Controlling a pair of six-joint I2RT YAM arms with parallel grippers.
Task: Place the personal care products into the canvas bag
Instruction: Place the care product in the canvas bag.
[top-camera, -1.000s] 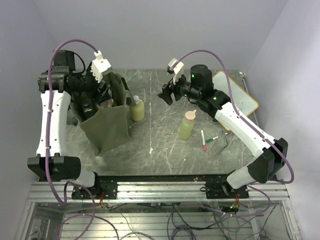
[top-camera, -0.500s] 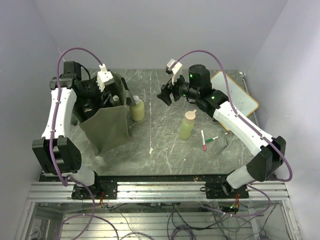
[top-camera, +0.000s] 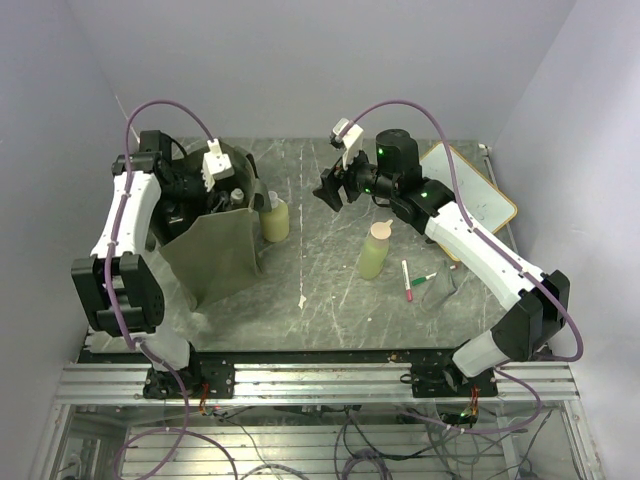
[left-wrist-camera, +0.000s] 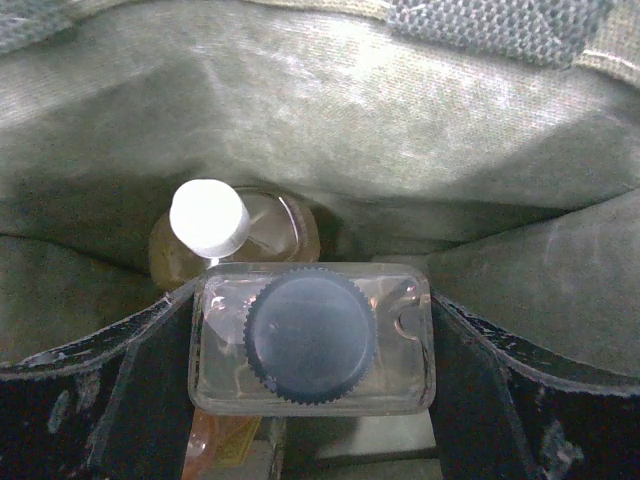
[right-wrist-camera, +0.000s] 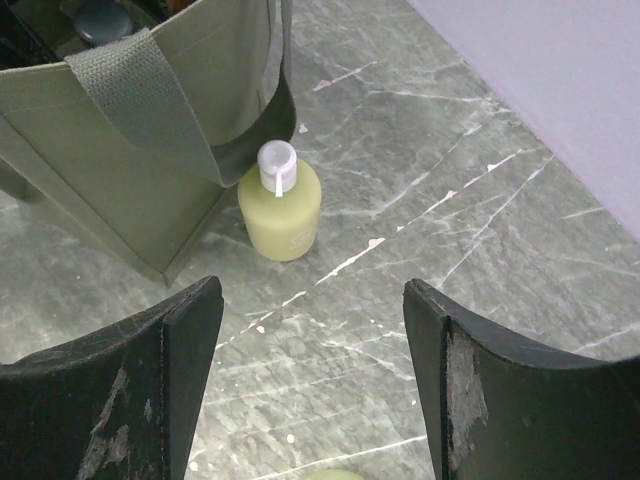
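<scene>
Inside the olive canvas bag (left-wrist-camera: 350, 120), my left gripper (left-wrist-camera: 315, 310) pinches a clear bottle (left-wrist-camera: 312, 345), flat-sided with a black ribbed cap. An amber bottle (left-wrist-camera: 285, 228), white-capped, stands just behind it. My right gripper (right-wrist-camera: 312, 300) hangs spread wide above the table (right-wrist-camera: 480, 200). I see a pale yellow-green bottle (right-wrist-camera: 282, 215), white-capped and upright, just beside the bag.

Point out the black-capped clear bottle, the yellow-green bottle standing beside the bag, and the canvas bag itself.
clear bottle (left-wrist-camera: 310, 335), left wrist view, on its black cap.
yellow-green bottle (right-wrist-camera: 283, 222), right wrist view, on its body below the white cap.
canvas bag (top-camera: 215, 258), top external view, on its near fabric wall.
</scene>
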